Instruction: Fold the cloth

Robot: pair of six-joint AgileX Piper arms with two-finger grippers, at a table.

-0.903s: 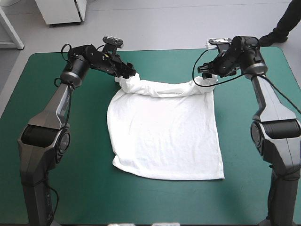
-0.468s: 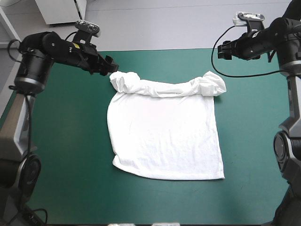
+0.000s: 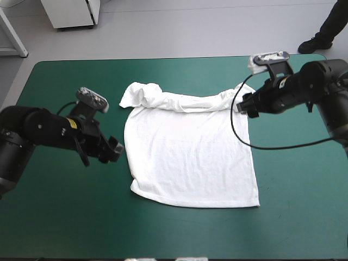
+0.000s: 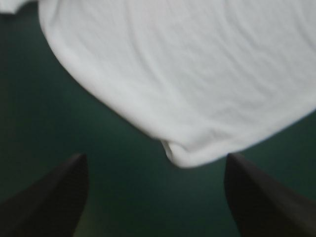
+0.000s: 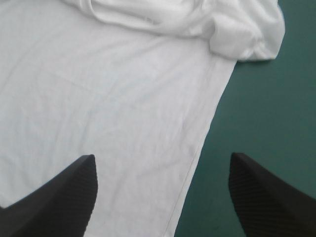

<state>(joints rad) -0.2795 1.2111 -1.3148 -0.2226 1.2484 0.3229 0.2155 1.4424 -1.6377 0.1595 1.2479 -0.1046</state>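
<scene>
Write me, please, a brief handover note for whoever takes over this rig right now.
Left gripper: open, empty, beside the left edge of the white short-sleeved T-shirt.
Right gripper: open, empty, over its far right corner.
The T-shirt lies spread on the teal-green table cover, far edge bunched in a roll.
Done: spreading. Left: folding the flat body.

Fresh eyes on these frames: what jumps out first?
The white T-shirt stands out first. It lies spread flat mid-table on the teal-green cover, with its far edge bunched into a rumpled roll. Next, both grippers are open and hold nothing: the left gripper sits just off the shirt's left edge, and the right gripper is at its far right corner.
</scene>
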